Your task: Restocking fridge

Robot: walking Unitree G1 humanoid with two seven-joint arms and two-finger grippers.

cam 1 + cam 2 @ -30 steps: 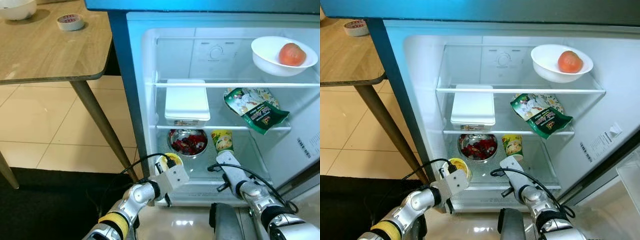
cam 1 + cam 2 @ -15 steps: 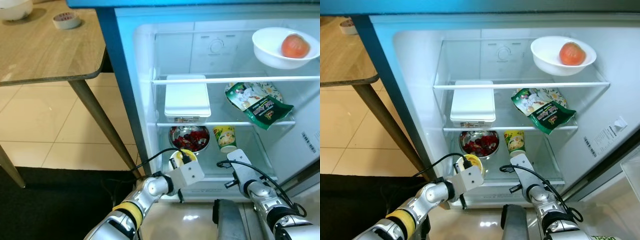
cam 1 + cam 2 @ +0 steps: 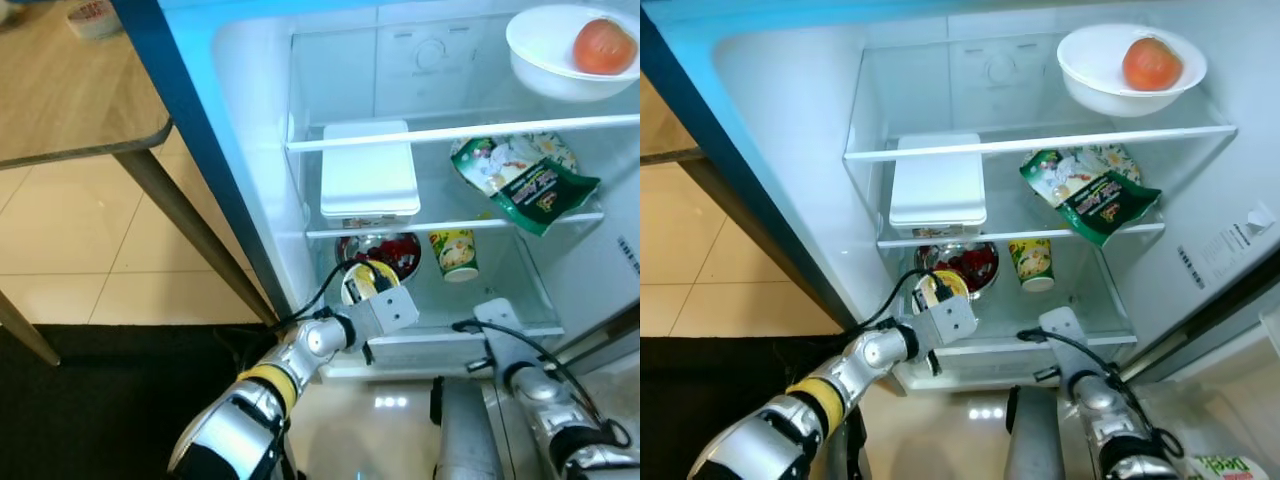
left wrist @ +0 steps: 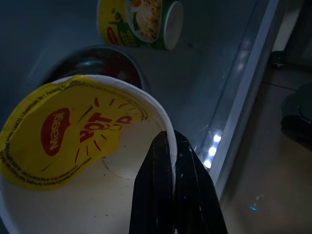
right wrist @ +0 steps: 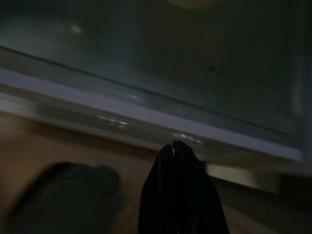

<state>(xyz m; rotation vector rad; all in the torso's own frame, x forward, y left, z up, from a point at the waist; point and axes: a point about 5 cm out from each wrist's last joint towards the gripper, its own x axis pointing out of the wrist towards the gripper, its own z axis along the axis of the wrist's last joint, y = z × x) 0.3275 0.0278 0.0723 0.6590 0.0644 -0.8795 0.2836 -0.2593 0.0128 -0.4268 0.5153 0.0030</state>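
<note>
Nearest, the right gripper (image 5: 174, 146) hangs pinched together below the fridge's glass bottom shelf (image 3: 520, 300). The left gripper (image 4: 170, 141) clamps the rim of a yellow-lidded Maggi paper cup (image 4: 73, 141) at the shelf's front edge. Behind it sit a round steel bowl (image 3: 395, 250) and a green noodle cup (image 3: 455, 255).

The left silver arm (image 3: 290, 362) extends forward and to the right, elbow low, its wrist camera block raised at the front. The left pincer (image 4: 171, 146) has its two long black fingers (image 4: 158, 195) pressed together, pinching the rim of a round white paper cup with a peeled-back yellow lid (image 4: 68, 161). The right silver arm (image 3: 545, 400) reaches forward at a low height. The right pincer (image 5: 174, 145) has its black fingers closed against each other, gripping nothing.
</note>
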